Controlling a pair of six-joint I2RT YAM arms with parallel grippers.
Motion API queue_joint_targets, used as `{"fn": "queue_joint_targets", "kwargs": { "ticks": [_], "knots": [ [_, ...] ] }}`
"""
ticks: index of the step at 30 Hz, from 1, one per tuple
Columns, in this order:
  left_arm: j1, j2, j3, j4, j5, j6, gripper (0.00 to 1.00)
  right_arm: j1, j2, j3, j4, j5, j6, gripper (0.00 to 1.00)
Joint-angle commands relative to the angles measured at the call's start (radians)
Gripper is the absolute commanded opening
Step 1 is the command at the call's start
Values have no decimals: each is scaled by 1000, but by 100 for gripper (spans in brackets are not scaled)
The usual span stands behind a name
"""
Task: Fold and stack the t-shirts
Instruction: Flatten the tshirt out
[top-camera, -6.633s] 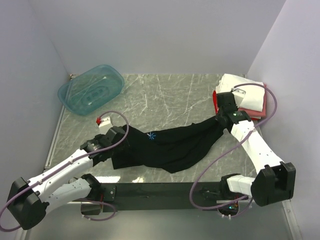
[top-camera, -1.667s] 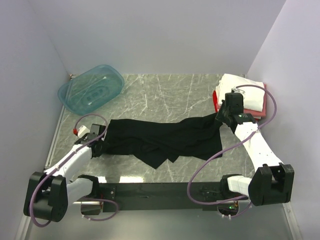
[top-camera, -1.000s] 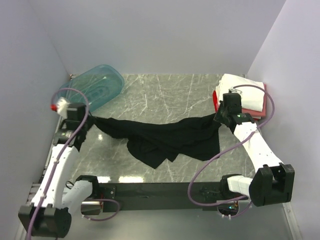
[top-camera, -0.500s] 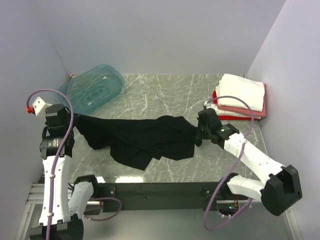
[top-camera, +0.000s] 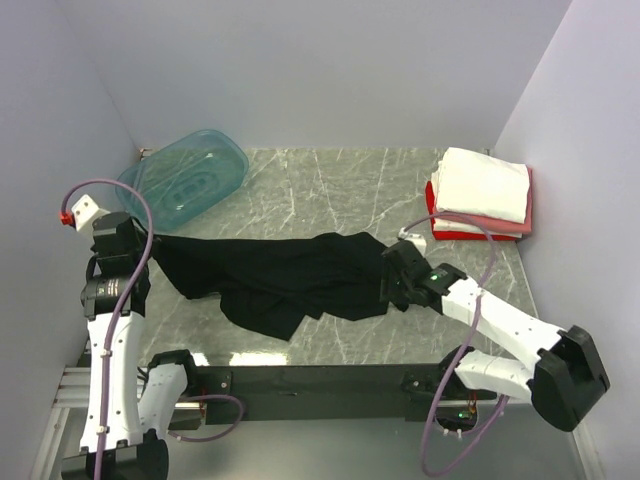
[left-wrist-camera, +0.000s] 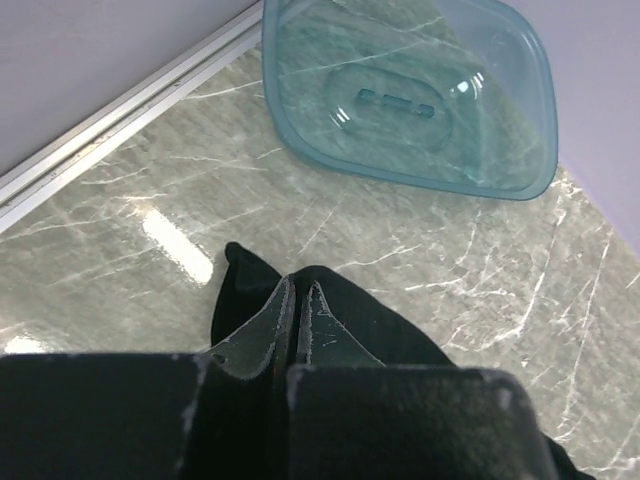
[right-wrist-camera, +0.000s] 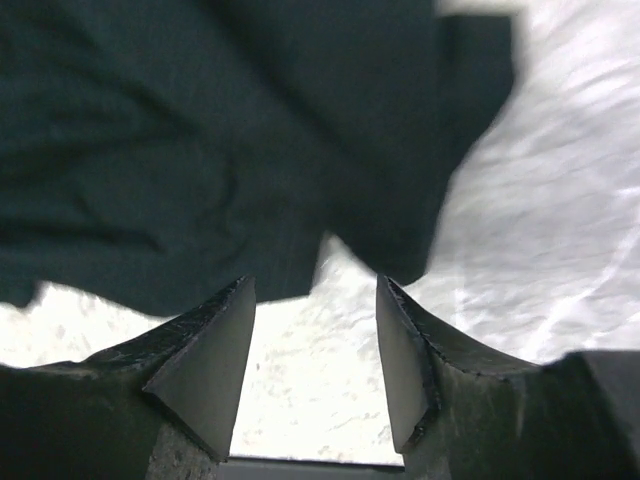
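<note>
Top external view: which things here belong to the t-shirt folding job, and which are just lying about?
Part of the job:
- black t-shirt, pinched at its left end by the shut left gripper
- right gripper, open at the shirt's right end
- folded white, pink and red t-shirts, stacked far right

Lying about:
- teal plastic tub, far left

You are looking into a robot lab test cell, not a home. Plain pale lilac panel walls (top-camera: 300, 70) box in a grey-green marble-patterned worktop (top-camera: 330, 190) along its far, left and right edges. A white-and-black left robot arm (top-camera: 105, 340) and its right twin (top-camera: 500, 320) stand on a black metal base rail (top-camera: 320, 380) at the near edge, trailing loose purple cables (top-camera: 100, 181). A bare aluminium track (left-wrist-camera: 120, 110) lines the left edge.
</note>
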Motion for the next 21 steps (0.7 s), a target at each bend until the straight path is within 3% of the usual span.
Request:
{"fn": "queue_joint_targets", "kwargs": {
  "ticks": [1, 15, 16, 18, 19, 21],
  "knots": [
    [8, -16, -6, 16, -28, 48, 1, 55, 39, -10, 59, -44, 47, 58],
    [13, -19, -6, 13, -33, 78, 0, 87, 286, -13, 173, -76, 71, 55],
    [13, -17, -5, 15, -39, 80, 1, 90, 292, -19, 177, -76, 71, 51],
    [13, -17, -3, 10, -40, 82, 1, 90, 303, -20, 177, -73, 74, 25],
    [13, -17, -1, 10, -40, 83, 1, 90, 302, -19, 171, -70, 74, 0],
    [14, -17, 8, 6, -39, 85, 1, 95, 263, 1, 122, -44, 76, 0]
  ]
}}
